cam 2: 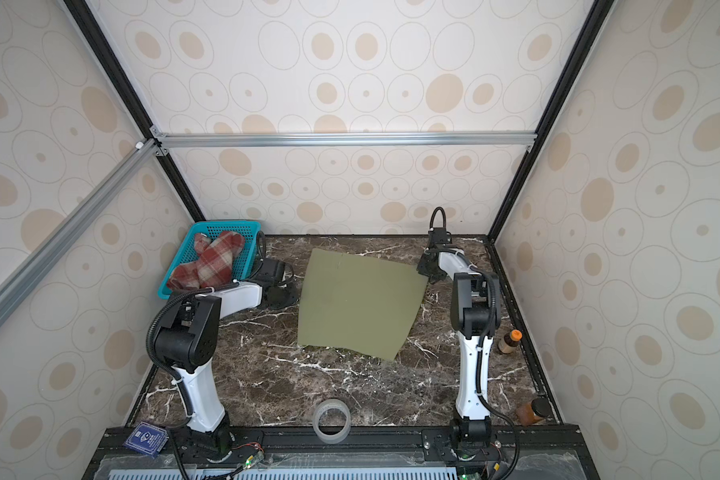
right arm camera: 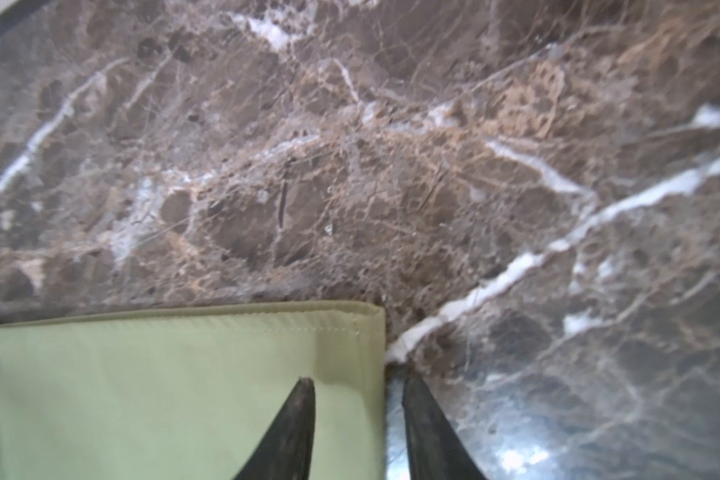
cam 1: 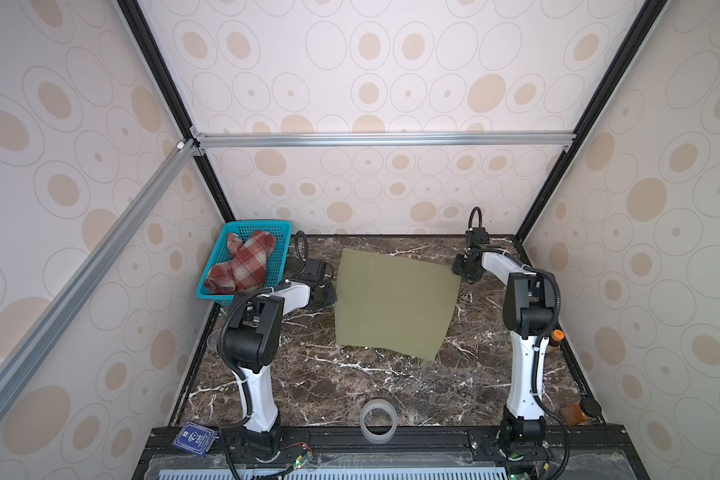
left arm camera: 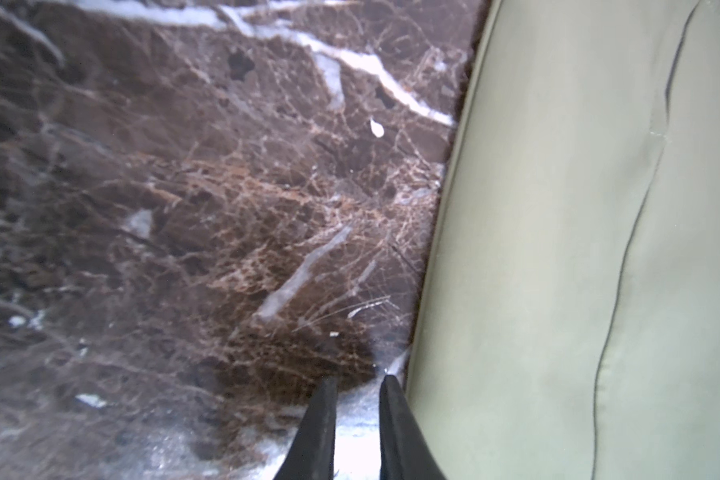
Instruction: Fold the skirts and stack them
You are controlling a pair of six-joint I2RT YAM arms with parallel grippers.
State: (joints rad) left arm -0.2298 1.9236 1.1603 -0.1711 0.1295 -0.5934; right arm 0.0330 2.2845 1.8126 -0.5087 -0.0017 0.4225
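The olive-green skirt (cam 1: 395,303) (cam 2: 358,303) lies flat on the marble table in both top views. The red-and-cream plaid skirt (cam 1: 242,266) (cam 2: 208,266) sits bunched in the teal basket (cam 1: 258,226) at the back left. My left gripper (left arm camera: 358,379) is low over bare marble just beside the green skirt's (left arm camera: 578,249) left edge; its jaws stand a little apart with nothing between them. My right gripper (right arm camera: 356,380) is open at the green skirt's (right arm camera: 163,395) far right corner, one finger over the cloth, the other over the marble.
A clear tape roll (cam 1: 377,419) stands at the front edge. Two brown bottles (cam 1: 553,340) (cam 1: 580,411) sit along the right wall, and a blue card (cam 1: 194,438) lies at the front left. Patterned walls close in three sides.
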